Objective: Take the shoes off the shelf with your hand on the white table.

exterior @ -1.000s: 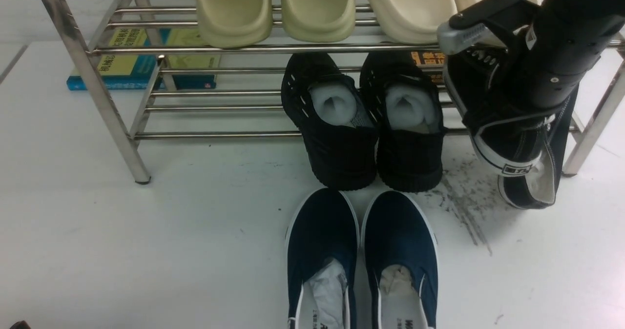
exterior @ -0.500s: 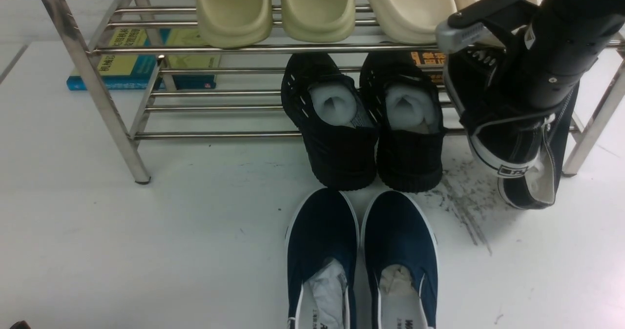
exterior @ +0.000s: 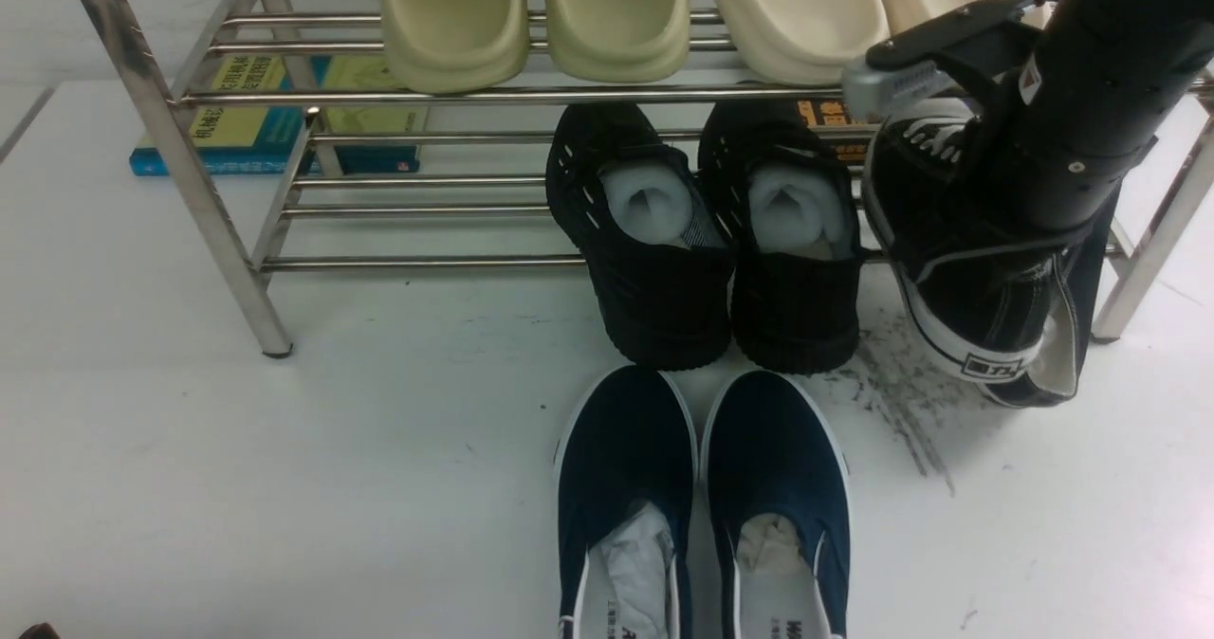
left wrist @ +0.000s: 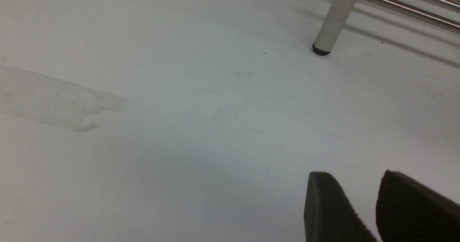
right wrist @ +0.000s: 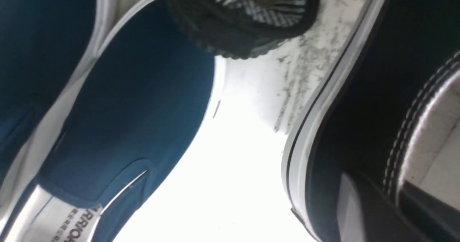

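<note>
Black canvas sneakers (exterior: 958, 269) took up the right side of my front view. They sat at the right end of the lower tier of the shelf (exterior: 417, 263), laced toes tucked under the upper bars and heels tilted out past the front bar above the bench (exterior: 285, 478). I could not tell whether either heel touched the bench. The right claw (exterior: 910, 70) was pinched nearly closed on one of the pair. In the right wrist view its fingers (right wrist: 354, 206) sat on either side of one sneaker's stitched collar, one outside against the canvas and one inside against the pale lining. Beside the sneakers stood the chunky black shoes (exterior: 654, 288), just apart from them, with dark scuff marks (exterior: 901, 402) on the bench between the two pairs. The navy slip-ons (exterior: 626, 449) lay nearer to me, well clear of the shelf.

The left claw (left wrist: 370, 217) hung over bare bench near a shelf leg (left wrist: 334, 19). Its ribbed pads (left wrist: 327, 209) were parted by a narrow gap, gripping nothing.
</note>
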### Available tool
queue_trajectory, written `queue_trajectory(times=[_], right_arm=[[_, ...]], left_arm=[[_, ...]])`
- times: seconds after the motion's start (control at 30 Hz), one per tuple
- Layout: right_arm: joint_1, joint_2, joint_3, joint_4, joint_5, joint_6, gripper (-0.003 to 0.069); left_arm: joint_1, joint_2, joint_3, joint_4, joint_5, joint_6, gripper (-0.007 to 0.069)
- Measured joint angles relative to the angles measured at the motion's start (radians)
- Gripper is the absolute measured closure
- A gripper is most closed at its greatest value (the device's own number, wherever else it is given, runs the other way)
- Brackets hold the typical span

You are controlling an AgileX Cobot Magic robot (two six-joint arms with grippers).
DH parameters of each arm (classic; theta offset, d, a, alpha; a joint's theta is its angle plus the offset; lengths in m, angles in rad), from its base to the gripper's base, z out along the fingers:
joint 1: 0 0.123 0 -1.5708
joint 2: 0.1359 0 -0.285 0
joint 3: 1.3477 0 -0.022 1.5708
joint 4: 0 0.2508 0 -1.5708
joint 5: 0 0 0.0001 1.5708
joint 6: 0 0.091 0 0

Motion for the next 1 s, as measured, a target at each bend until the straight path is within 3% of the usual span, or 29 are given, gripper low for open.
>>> queue_trajectory(times=[1.0], right_arm=[[0.000,-0.209,0.061,0.174,0.015,-0.018,0.0639]], left_arm=[[0.000,0.000,0.000,0.000,0.000,0.000,0.0385]])
